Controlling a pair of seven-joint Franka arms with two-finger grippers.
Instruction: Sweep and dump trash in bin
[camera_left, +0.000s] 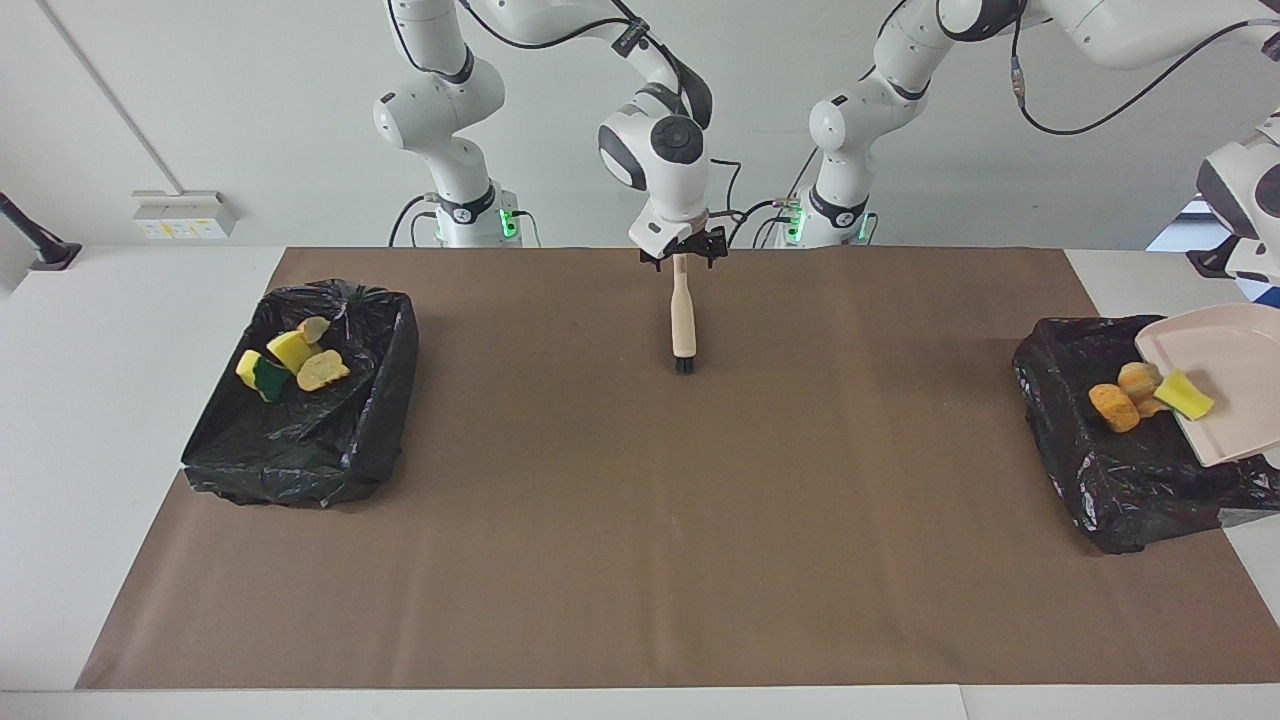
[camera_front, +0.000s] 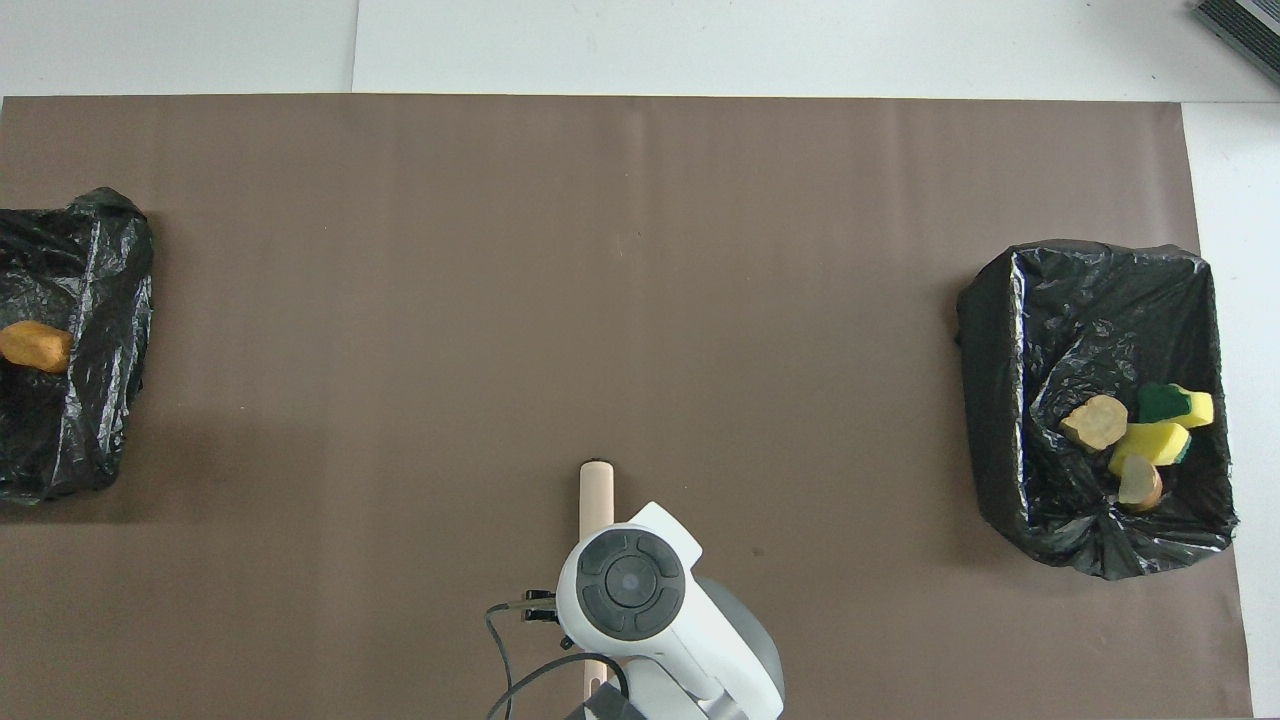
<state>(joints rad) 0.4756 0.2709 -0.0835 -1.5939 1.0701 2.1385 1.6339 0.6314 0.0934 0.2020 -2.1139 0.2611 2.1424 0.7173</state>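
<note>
My left gripper (camera_left: 1267, 284) is at the view's edge over the black-lined bin (camera_left: 1060, 430) at the left arm's end and holds the beige dustpan (camera_left: 1228, 380) tilted down into it. An orange chunk (camera_left: 1112, 407), a tan chunk (camera_left: 1140, 379) and a yellow sponge piece (camera_left: 1184, 395) are sliding off the pan's lip. The orange chunk shows in the overhead view (camera_front: 35, 346) inside that bin (camera_front: 95, 300). My right gripper (camera_left: 682, 262) is open at the handle of the beige brush (camera_left: 684, 320), bristles down, over the mat's edge nearest the robots; the brush also shows in the overhead view (camera_front: 596, 493).
A second black-lined bin (camera_left: 300, 470) at the right arm's end holds several yellow sponge and tan scraps (camera_left: 292, 358), also seen in the overhead view (camera_front: 1150, 440). A brown mat (camera_left: 640, 520) covers the table between the bins.
</note>
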